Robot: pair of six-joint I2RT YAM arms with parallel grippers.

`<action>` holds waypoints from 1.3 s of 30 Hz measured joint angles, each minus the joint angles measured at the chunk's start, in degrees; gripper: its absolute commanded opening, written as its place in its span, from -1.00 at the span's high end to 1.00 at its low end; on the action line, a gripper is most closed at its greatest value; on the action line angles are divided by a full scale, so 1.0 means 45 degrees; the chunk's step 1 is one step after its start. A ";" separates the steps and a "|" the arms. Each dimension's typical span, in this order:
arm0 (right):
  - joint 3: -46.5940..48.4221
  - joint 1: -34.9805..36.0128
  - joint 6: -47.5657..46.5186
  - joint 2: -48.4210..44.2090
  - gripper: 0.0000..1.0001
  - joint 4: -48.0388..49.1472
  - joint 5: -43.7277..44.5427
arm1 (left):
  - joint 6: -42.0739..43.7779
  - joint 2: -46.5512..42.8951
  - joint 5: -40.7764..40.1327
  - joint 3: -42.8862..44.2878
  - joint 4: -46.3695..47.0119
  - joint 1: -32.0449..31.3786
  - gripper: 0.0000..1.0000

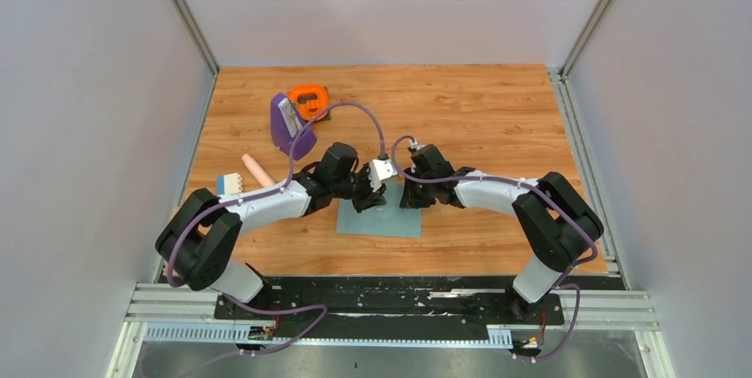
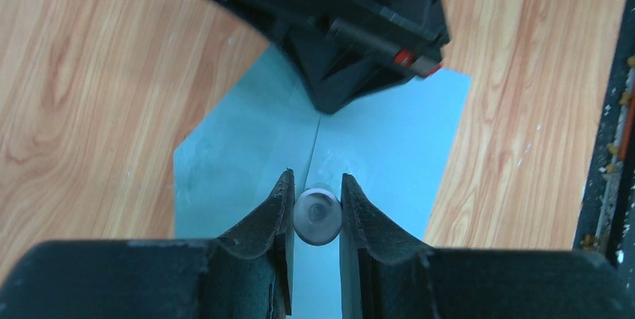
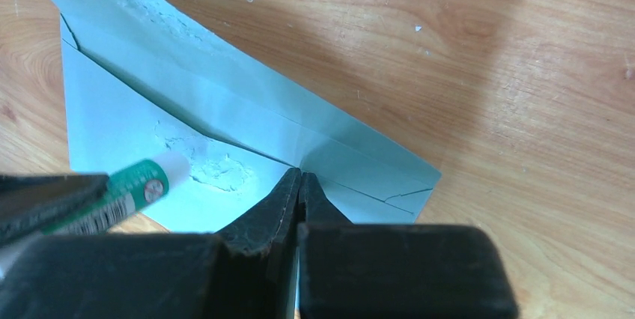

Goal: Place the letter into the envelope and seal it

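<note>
The grey-teal envelope [image 1: 390,223] lies flat on the wooden table between the two arms. Its flap [image 3: 225,83] looks folded open, with white glue smears on the paper [image 3: 217,173]. My left gripper [image 1: 364,199] is shut on a green-labelled glue stick [image 2: 317,216], whose white tip points down at the envelope [image 2: 389,132]. The stick also shows in the right wrist view [image 3: 127,195]. My right gripper [image 3: 301,174] is shut and empty, with its tips on the envelope at the flap's fold. The letter is not in view.
A purple stand [image 1: 288,125] and an orange tape dispenser [image 1: 309,100] sit at the back left. A pink cylinder [image 1: 258,171] and a small beige-and-blue block [image 1: 229,185] lie behind my left forearm. Grey walls enclose the table.
</note>
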 measured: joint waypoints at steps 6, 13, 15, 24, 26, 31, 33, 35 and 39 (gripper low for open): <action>0.0029 0.0010 -0.0092 0.0005 1.00 -0.0029 -0.0015 | -0.0311 0.0525 0.0160 0.0170 0.0797 -0.0646 1.00; 0.0039 -0.0015 -0.0039 0.0034 1.00 -0.0015 -0.0121 | -0.0291 0.1302 -0.0024 0.0175 0.1394 -0.0797 1.00; 0.0039 -0.0015 -0.0039 0.0034 1.00 0.0000 -0.0117 | -0.0277 0.1302 -0.0214 0.0175 0.1423 -0.0816 1.00; 0.0034 0.0000 -0.0209 0.0034 1.00 0.0044 -0.0107 | -0.0097 0.0733 -0.0903 -0.0029 0.0811 -0.0675 1.00; 0.0015 0.0000 -0.0253 0.0034 1.00 0.0102 -0.0102 | -0.0112 0.0578 -0.0908 -0.0034 0.0491 -0.0471 1.00; -0.0112 0.0000 -0.0306 -0.0015 1.00 0.0325 -0.0078 | -0.0209 0.0525 -0.1054 -0.0024 0.0223 -0.0112 1.00; -0.0175 0.0005 -0.0321 -0.0053 1.00 0.0408 -0.0024 | -0.0219 0.0520 -0.1151 -0.0024 0.0223 -0.0112 1.00; -0.0214 0.0015 -0.0335 -0.0087 1.00 0.0457 0.0019 | -0.0214 0.0510 -0.1248 -0.0005 0.0194 -0.0117 1.00; -0.0223 0.0044 -0.0355 -0.0097 1.00 0.0471 0.0083 | -0.0194 0.0452 -0.1248 0.0000 0.0087 -0.0112 1.00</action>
